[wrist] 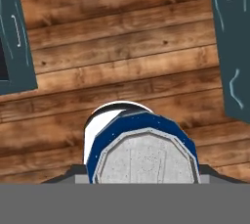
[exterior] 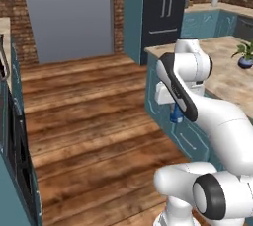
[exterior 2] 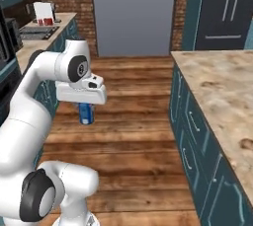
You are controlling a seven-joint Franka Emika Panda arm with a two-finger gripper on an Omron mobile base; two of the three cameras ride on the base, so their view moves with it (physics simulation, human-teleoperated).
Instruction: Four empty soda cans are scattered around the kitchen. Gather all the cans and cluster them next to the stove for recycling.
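Now we're mid-carry: tool clamped on the blue can, hanging over the wood floor btwn the cabinets. Red cans sit on the far table near the stove. Next: drive over, set it beside them w/o tipping.

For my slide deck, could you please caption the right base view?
Gripper carries a blue can above the wood floor, between counters.
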